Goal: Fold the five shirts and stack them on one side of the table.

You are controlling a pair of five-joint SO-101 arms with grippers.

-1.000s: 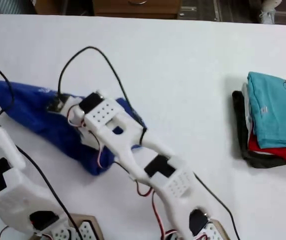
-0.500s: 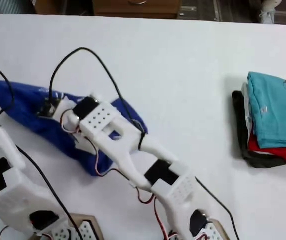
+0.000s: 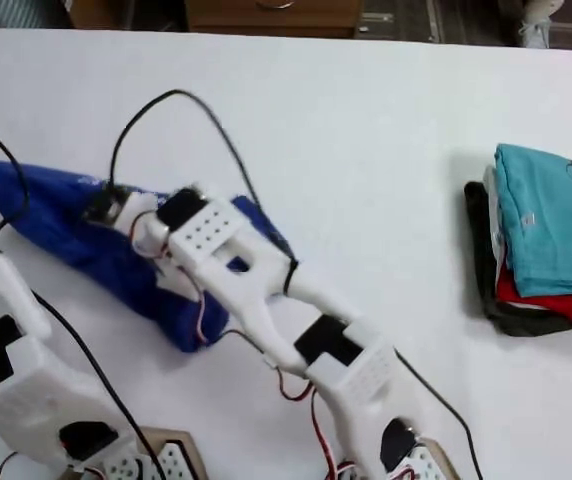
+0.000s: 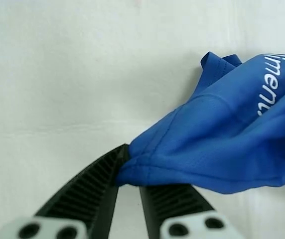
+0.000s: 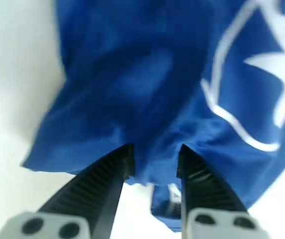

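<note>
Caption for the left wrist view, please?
Left gripper, jaws shut on an edge of the blue shirt, white table behind.

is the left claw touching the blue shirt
Touching. The left wrist view shows the left claw shut on a bunched edge of the blue shirt, with no gap between them.

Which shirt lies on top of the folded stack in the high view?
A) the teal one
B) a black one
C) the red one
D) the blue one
A: the teal shirt lies uppermost, the red shirt peeks out under it, and the blue shirt lies apart.
</note>
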